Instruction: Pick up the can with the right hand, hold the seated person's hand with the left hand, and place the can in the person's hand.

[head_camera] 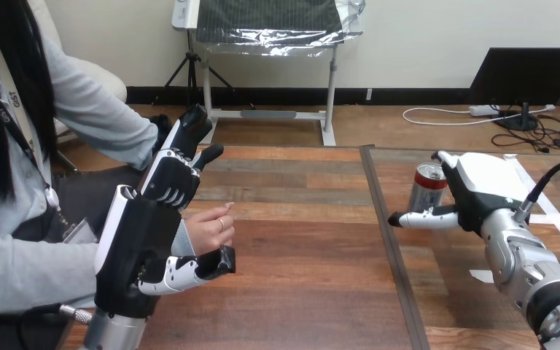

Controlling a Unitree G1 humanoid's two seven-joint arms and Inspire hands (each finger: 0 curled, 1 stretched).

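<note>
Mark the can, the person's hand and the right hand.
can (424,191): head view, its side below the rim.
person's hand (210,227): head view, middle of the hand.
right hand (483,186): head view, white back shell.

The silver left forearm (113,332) rises from the lower left of the frame. The black, white-shelled left hand (135,244) stands upright at mid-left, its fingers (186,135) stretched up and away and its thumb (189,268) reaching right. The silver right forearm (532,273) enters at lower right. The black-and-white right hand (481,186) sits at mid-right, shell upward, thumb (423,217) straight to the left.
</note>
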